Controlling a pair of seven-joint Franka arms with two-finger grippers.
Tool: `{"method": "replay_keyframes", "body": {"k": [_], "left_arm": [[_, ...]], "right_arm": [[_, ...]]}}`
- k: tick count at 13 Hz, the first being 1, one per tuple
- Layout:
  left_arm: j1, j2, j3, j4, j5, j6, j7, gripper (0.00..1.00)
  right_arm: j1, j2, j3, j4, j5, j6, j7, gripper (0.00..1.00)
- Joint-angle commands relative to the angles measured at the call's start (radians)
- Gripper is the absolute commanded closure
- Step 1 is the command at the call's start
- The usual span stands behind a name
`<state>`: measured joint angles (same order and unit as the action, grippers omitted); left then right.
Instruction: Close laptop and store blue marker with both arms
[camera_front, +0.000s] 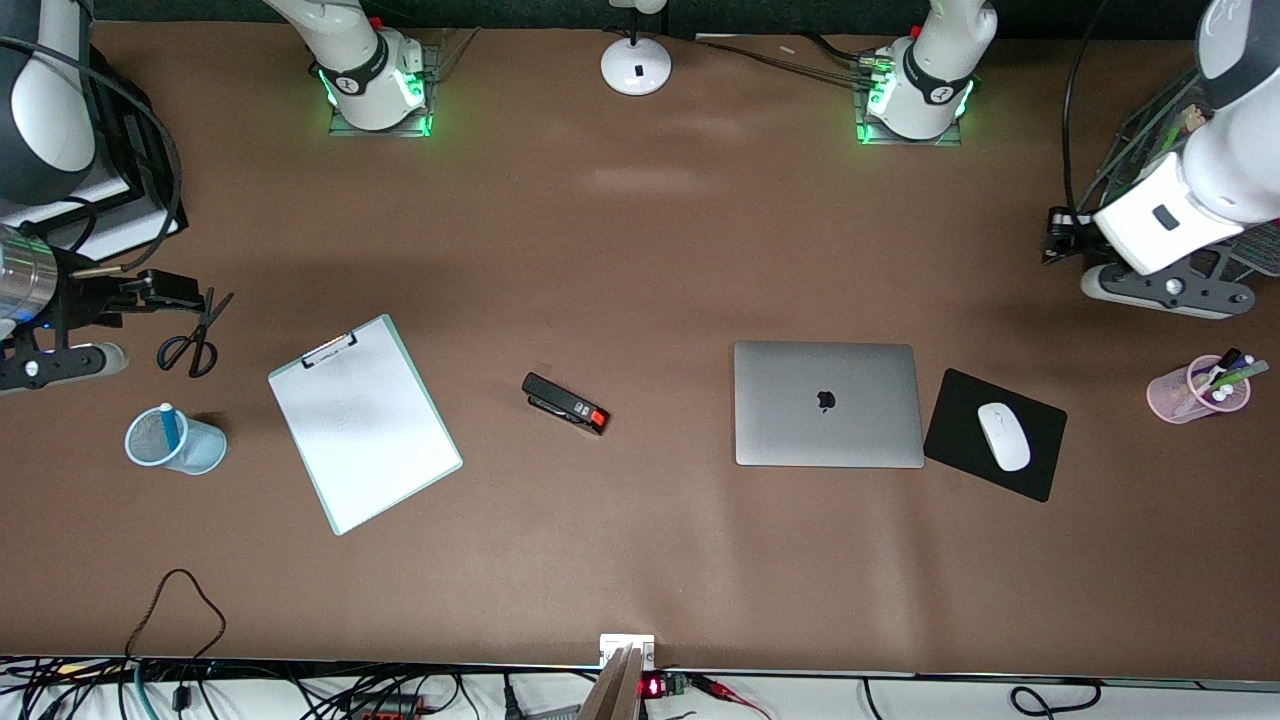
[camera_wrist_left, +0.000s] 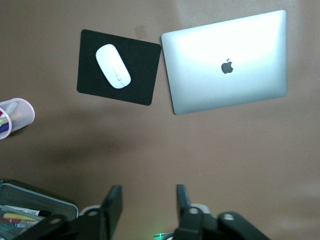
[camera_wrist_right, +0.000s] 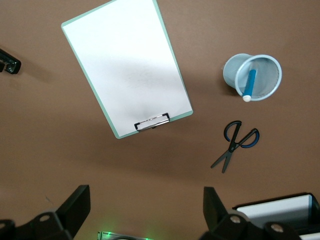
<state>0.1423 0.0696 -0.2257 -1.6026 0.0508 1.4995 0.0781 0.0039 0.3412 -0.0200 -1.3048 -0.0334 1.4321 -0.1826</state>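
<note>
My right fingers (camera_wrist_right: 145, 210) hang spread and empty over the brown counter (camera_front: 640, 250) beside the round light-blue mesh cup (camera_front: 175, 440), where the blue marker (camera_front: 170, 425) stands white tip up. My left fingers (camera_wrist_left: 148, 210) hang released near the translucent pink cup (camera_front: 1197, 390) of what look like assorted markers. The laptop (camera_front: 828, 404) lies shut, smooth silver lid up, touching the flat black mouse pad (camera_front: 960, 420).

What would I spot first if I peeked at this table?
Probably the shut silver laptop with its dark apple logo, beside a white mouse on a black pad. Toward the right arm's end, a white clipboard lies flat, and the blue marker stands in a blue mesh cup. Both grippers hang open, high over bare table.
</note>
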Motion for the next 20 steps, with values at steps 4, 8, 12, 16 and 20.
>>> {"method": "replay_keyframes", "body": {"k": [4,8,12,16,20], "left_arm": [[-0.088,-0.126,0.158,-0.161,-0.031,0.151,0.006,0.0],[-0.136,-0.122,0.197,-0.149,-0.026,0.156,-0.007,0.0],[-0.195,-0.103,0.221,-0.105,-0.019,0.153,-0.058,0.0],[-0.196,-0.099,0.22,-0.096,-0.026,0.148,-0.061,0.0],[-0.196,-0.099,0.218,-0.096,-0.028,0.146,-0.064,0.0]], "right_arm": [[-0.039,-0.099,-0.04,0.002,0.059,0.022,0.064,0.0],[0.005,-0.172,-0.031,-0.082,0.02,0.07,0.212,0.0],[0.005,-0.319,-0.031,-0.298,0.018,0.2,0.206,0.0],[0.001,-0.324,-0.031,-0.294,0.027,0.208,0.204,0.0],[0.001,-0.323,-0.029,-0.294,0.036,0.228,0.204,0.0]]}}
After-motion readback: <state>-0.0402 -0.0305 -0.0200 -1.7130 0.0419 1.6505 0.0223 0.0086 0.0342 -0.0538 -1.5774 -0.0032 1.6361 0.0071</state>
